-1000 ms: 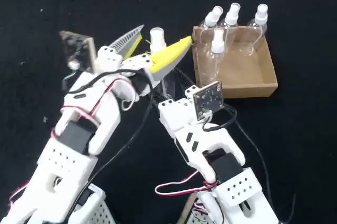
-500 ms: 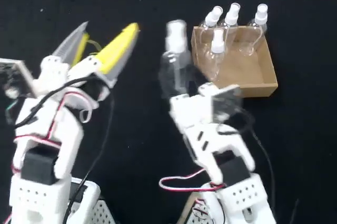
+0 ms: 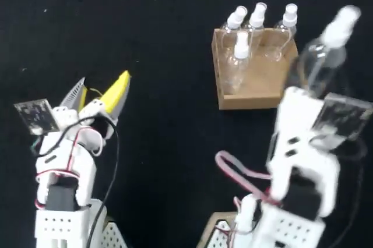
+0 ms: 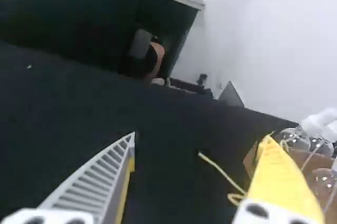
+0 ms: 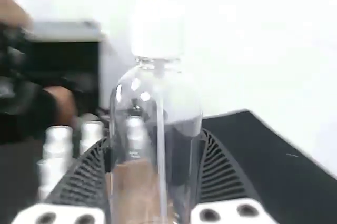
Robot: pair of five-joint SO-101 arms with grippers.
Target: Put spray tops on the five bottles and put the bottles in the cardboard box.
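We grip one capped bottle by the box; the other tool gapes empty.
High view: our right tool clamps a clear bottle with a white spray top, just beside the cardboard box holding four capped bottles; our left tool is spread over the black bench. Left wrist view: ribbed grey and yellow fingers are wide apart. Right wrist view: dark ribbed fingers hug the rounded bottle.

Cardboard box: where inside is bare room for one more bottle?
The brown cardboard box has bare floor in the near corner toward the right arm, bordered by the front wall and that side wall. The far wall is crowded: three clear spray-topped bottles line it, a fourth bottle stands before them.
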